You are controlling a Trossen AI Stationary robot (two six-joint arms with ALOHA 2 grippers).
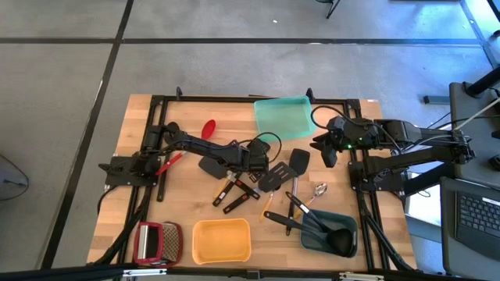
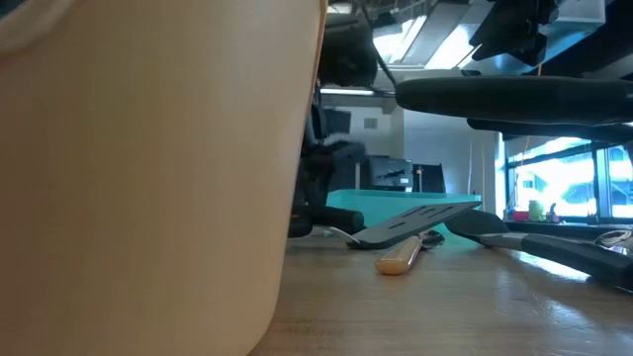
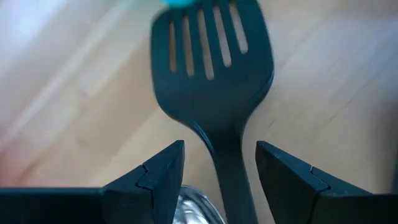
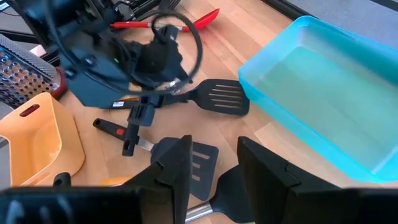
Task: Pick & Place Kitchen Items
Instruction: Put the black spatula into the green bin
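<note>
Now you've got three trays on the table [image 1: 141, 140]: teal [image 1: 282, 116], yellow [image 1: 221, 240], grey-blue [image 1: 328, 232]. Your left hand [image 3: 219, 168] sits open astride one slotted black spatula [image 3: 211, 62] mid-table; your right hand [image 4: 214, 163] hovers open, empty.

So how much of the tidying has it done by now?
Some black ladles already lie in the grey-blue tray. The left gripper has its jaws open around the handle of a slotted black spatula, not yet closed. The red spoon and other utensils are still loose on the table, and the yellow tray and teal tray look empty.
</note>
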